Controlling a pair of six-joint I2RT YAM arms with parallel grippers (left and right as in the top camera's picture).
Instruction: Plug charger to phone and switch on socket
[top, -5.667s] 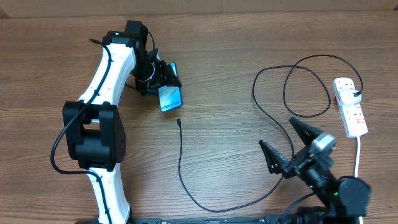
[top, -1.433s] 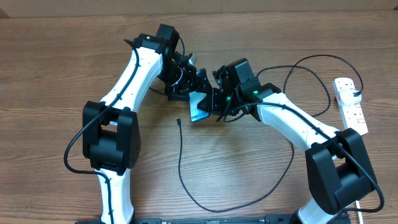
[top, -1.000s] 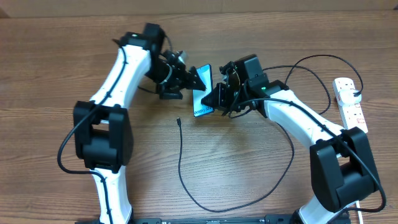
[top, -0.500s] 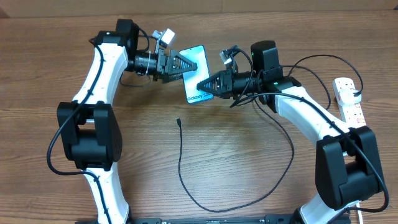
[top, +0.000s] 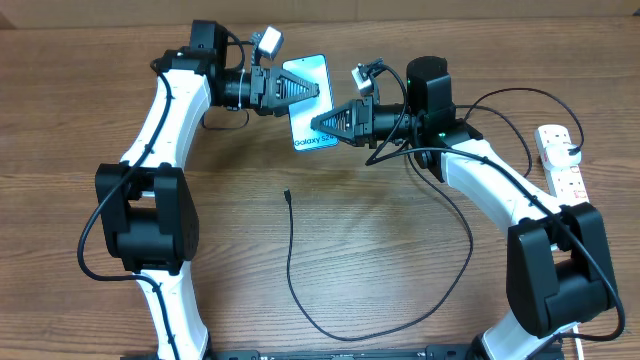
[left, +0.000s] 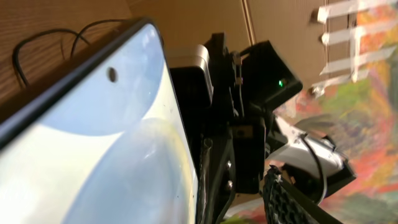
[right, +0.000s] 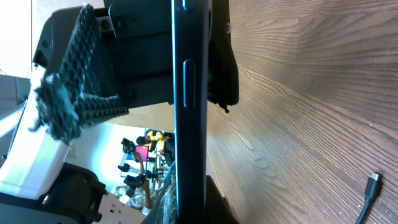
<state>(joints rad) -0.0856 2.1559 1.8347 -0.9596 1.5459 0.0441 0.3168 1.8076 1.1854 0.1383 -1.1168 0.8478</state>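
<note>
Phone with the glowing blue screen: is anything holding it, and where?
The slim smartphone with light-blue screen is pinched by the right tool on one long edge, near the text end. The left tool reaches its screen; its grip is still open.

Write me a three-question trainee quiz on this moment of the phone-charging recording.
1. True or false: the charger's connector tip lies on the table, unplugged from the phone.
2. The phone is: A flat on the table; B held off it by the right gripper; C screen down.
3. Fill in: the socket lies on the robot's ____ side.
Key: 1 true; 2 B; 3 right.
</note>
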